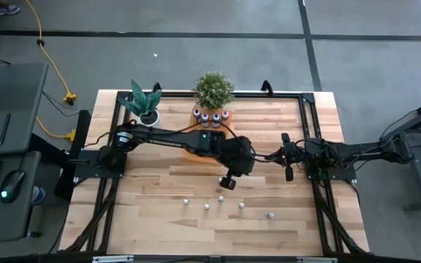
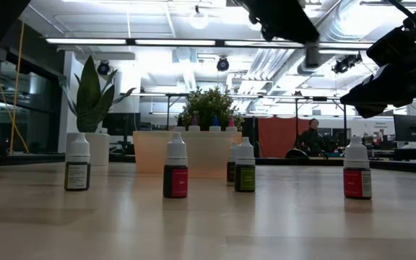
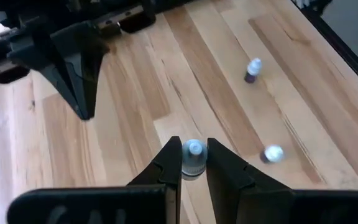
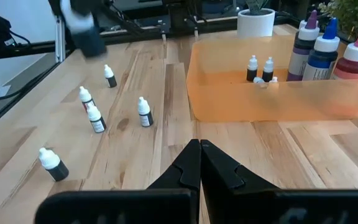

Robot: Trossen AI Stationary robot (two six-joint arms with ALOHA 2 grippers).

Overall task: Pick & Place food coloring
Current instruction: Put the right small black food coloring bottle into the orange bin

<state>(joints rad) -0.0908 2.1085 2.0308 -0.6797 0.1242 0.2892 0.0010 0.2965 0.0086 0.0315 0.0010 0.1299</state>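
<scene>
- Left gripper [image 3: 193, 163] is clamped on one small food coloring bottle [image 3: 193, 155], fingers pinching it just under the white cap; in the high view it hangs above the table centre.
- Five more bottles stand on the bare wood [image 4: 143, 112]; a few sit inside the orange tray [image 4: 229, 99].
- Right gripper [image 4: 199, 163] waits near the tray with its fingers closed together, holding nothing.
- We judge the bottles light, rigid plastic, smooth-sided and easily tipped; the neck below the cap seems the safest hold.
</scene>
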